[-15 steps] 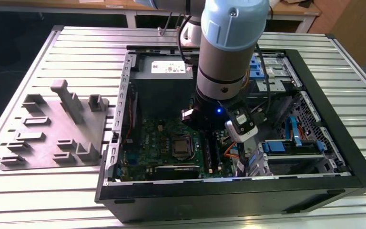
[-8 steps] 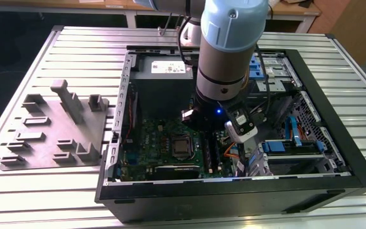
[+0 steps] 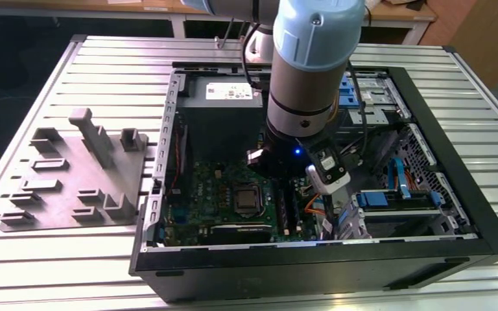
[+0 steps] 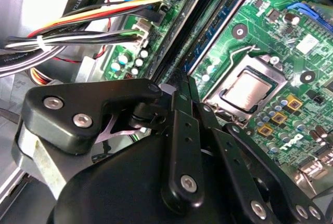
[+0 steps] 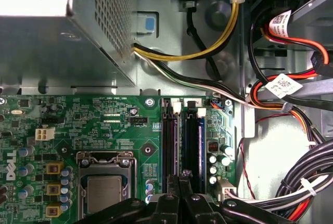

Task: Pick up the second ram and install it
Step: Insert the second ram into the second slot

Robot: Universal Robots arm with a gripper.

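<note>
A robotics lab or assembly workshop: a slatted aluminium desk [image 3: 76, 259] carries an opened desktop computer case [image 3: 456, 214] with its green motherboard [image 5: 78, 130] bared and, at the exterior view's left, a grey fixture tray [image 3: 67, 175], with wooden furniture [image 3: 482, 26] beyond.

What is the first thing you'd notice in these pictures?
The big pale-blue and silver robot arm reaching down into the open black computer case on the slatted metal table. Under its black gripper lies the green motherboard with a shiny square silver processor chip, beside long black memory slots.
</note>
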